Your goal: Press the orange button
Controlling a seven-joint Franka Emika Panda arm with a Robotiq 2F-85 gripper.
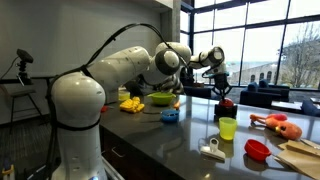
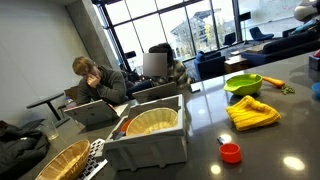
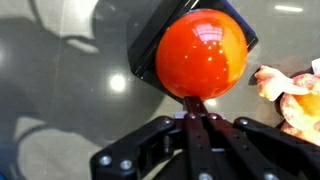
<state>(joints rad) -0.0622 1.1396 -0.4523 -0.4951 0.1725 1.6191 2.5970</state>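
Fingers (image 3: pixel 190 118) of your gripper (image 3: pixel 197 100) are pressed flat together with nothing between them, a closed tip made for poking. In the wrist view that tip meets the orange button (image 3: pixel 200 52), whose glossy dome sits on its dark base on the grey counter (image 3: pixel 60 90), with the lumpy orange toy (image 3: pixel 296 95) just beside it. In an exterior view the gripper (image 1: pixel 222 91) points straight down over the button (image 1: pixel 224 104), which stands beyond the yellow-green cup (image 1: pixel 228 128) and well apart from the red bowl (image 1: pixel 257 150).

You are at the pressing stage, I judge: the reach and the lining-up look done. What the pictures do not show is whether the dome is pushed in at all, so the press itself counts as unconfirmed. Your tip does sit over the crown, not the rim; no push nearer the centre is needed.
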